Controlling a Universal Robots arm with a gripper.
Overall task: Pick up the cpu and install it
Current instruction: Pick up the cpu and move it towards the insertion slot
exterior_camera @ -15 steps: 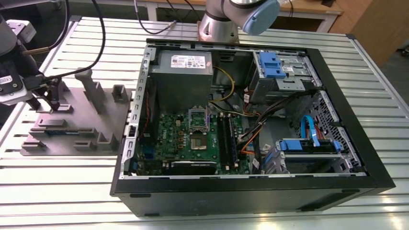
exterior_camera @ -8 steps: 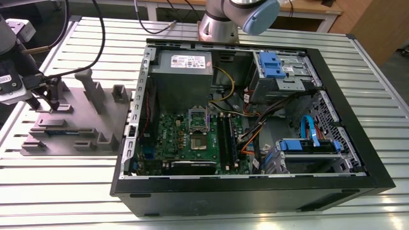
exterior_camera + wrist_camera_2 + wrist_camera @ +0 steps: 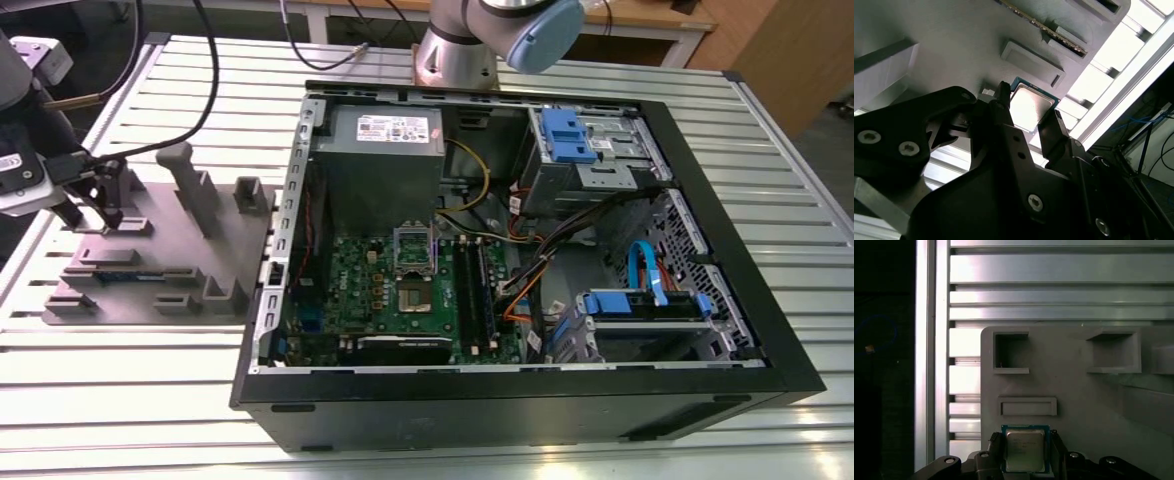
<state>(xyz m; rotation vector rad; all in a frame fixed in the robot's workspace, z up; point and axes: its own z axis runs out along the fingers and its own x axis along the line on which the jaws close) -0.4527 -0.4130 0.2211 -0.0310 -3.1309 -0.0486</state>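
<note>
Gripper (image 3: 1025,436) clamped on the cpu (image 3: 1024,451) at the grey parts tray (image 3: 1069,390), lower centre of the first wrist view, with installation into the motherboard socket (image 3: 414,297) not yet done.

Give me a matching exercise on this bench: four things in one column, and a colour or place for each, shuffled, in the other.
1 cpu
2 motherboard
3 parts tray
4 drive latch

A blue
B grey, with pockets
C shiny silver top
D green, inside the black case

Pairs: 1-C, 2-D, 3-B, 4-A
</note>
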